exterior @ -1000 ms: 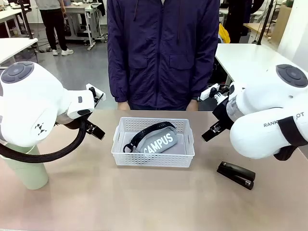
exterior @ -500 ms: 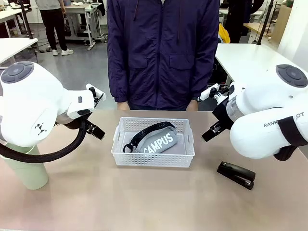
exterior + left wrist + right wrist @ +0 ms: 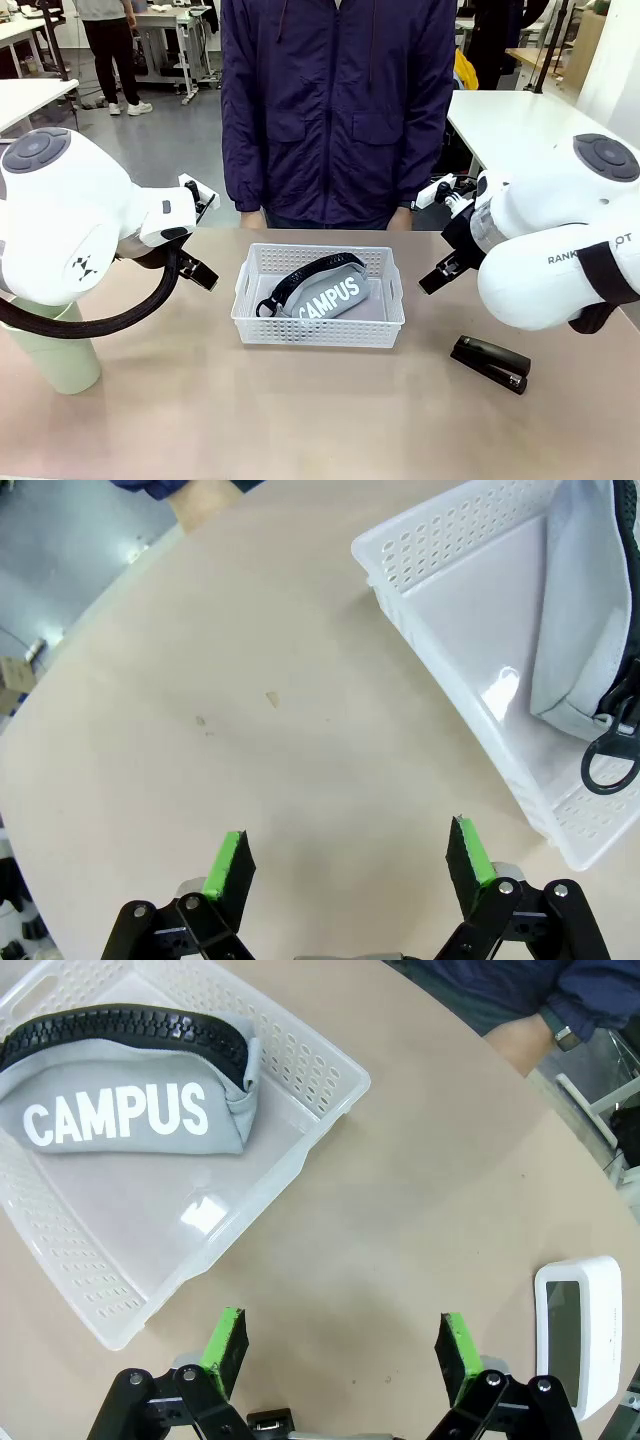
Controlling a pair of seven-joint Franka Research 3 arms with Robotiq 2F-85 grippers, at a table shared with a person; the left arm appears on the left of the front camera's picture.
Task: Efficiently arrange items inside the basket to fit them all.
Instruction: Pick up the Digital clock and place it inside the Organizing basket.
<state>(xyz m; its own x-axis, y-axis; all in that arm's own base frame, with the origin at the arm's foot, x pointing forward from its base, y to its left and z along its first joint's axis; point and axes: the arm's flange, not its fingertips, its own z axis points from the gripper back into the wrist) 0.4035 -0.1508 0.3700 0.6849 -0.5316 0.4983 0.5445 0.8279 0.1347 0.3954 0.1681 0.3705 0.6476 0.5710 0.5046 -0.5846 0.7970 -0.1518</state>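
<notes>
both jaws wide above the table (image 3: 300, 740)

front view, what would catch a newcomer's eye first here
The white basket at mid-table, holding the grey CAMPUS pouch alone. The bulky white left arm and right arm flank it, and a person in a dark blue jacket stands behind it. A black stapler lies outside on the right, a pale green cup on the left.

Grey pouch (image 3: 335, 295) in white basket (image 3: 318, 333), black stapler (image 3: 490, 363) right, green cup (image 3: 58, 360) left
</notes>
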